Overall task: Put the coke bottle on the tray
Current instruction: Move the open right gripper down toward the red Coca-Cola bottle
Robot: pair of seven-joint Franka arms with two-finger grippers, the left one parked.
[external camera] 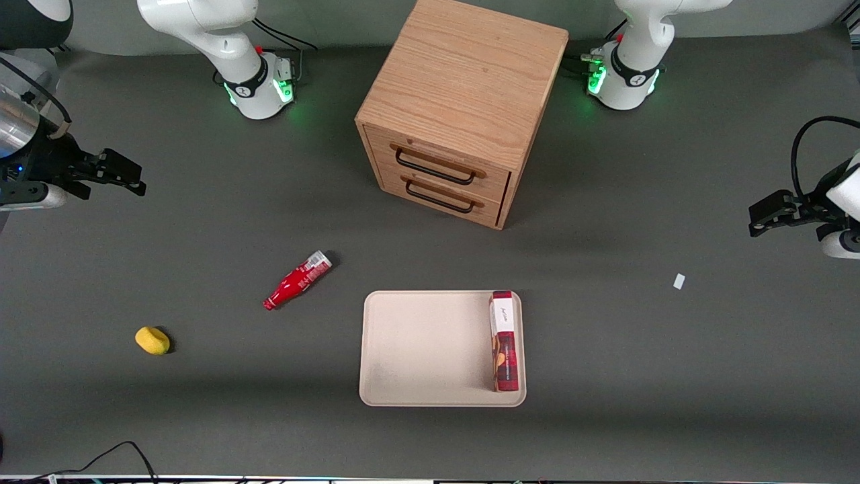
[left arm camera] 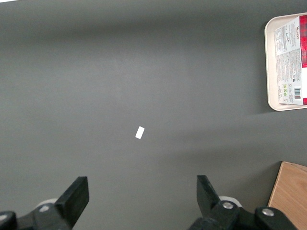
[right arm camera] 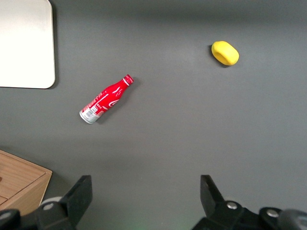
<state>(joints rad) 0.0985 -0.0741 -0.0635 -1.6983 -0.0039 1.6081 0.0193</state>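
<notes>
While the coke bottle (external camera: 297, 279) lay untouched on the desk (external camera: 605, 349) beside the tray (external camera: 430, 349), the gripper (external camera: 131, 178) hung well apart, jaws apart.

A matte dark grey tabletop (external camera: 605, 349) fills the front view from edge to edge, evenly lit, with soft bands of shadow across it. In the upper centre of the frame stands a light oak two-drawer cabinet (external camera: 463, 87), turned at an angle, with both dark-handled drawers closed. A small white scrap (external camera: 679, 281) lies toward the parked arm's end, and a black cable (external camera: 114, 454) loops along the bottom edge.
</notes>
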